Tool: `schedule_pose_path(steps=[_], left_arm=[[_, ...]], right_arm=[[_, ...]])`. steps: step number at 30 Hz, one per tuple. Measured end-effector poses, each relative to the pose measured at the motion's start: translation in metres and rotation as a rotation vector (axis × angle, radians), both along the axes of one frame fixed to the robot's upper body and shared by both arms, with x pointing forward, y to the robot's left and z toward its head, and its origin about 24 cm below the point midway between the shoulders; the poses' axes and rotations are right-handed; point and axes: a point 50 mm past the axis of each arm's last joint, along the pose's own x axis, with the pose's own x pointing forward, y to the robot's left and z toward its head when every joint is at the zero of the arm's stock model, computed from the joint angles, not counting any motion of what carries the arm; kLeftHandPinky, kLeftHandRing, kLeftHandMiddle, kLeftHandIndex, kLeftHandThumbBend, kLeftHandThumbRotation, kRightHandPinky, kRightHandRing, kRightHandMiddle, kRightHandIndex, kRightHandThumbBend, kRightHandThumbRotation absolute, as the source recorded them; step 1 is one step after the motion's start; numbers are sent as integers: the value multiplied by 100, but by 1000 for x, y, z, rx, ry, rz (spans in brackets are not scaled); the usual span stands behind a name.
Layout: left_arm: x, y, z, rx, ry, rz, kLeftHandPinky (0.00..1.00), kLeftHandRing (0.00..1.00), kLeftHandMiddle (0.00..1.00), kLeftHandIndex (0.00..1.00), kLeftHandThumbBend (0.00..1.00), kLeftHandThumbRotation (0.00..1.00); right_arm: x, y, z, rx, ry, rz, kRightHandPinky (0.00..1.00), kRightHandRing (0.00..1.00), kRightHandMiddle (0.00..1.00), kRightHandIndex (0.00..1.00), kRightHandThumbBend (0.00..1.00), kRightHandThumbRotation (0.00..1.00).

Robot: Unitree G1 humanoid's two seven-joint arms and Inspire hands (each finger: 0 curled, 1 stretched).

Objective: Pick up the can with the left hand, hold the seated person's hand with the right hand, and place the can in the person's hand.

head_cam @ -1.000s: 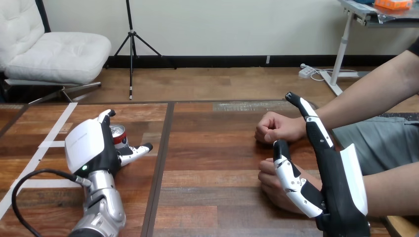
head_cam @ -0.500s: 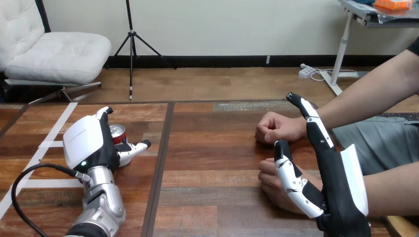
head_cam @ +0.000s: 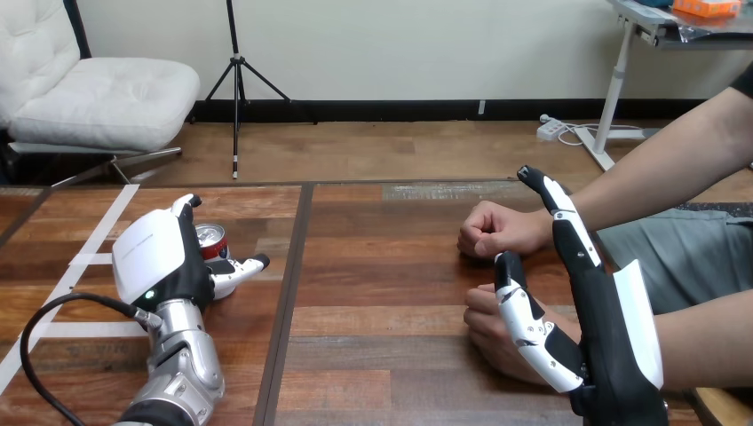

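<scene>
Left hand (head_cam: 155,262) has barely moved, fingers wrapped round can (head_cam: 211,238).
Right hand (head_cam: 608,328) upright, fingers straight, over the person's nearer hand (head_cam: 484,330).

The can (head_cam: 211,240) stands on the surface (head_cam: 382,266) at the left, between the thumb and fingers of the left hand (head_cam: 160,262). Well to the right, the right hand (head_cam: 590,311) stands over the person's nearer hand (head_cam: 487,330) (partly covering it). The person's farther hand (head_cam: 497,229) rests behind them.

Bright, even indoor light; mild sheen on wooden table (head_cam: 391,266); soft faint shadow under person's hand (head_cam: 497,229).
</scene>
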Motion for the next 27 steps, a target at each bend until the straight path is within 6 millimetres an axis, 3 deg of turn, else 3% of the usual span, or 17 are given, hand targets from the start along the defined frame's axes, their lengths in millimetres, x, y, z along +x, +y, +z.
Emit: schedule_pose_path(steps=[20,27], left_arm=[[-2,3,-3,8,25,21,76,81,83,83,88,38],[-2,4,-3,5,25,25,71,77,81,81,87,35]], right_arm=[[-1,0,-1,-27,7,3,96,96,94,91,23,58],[-1,-1,-1,-37,8,6,96,96,94,91,24,58]])
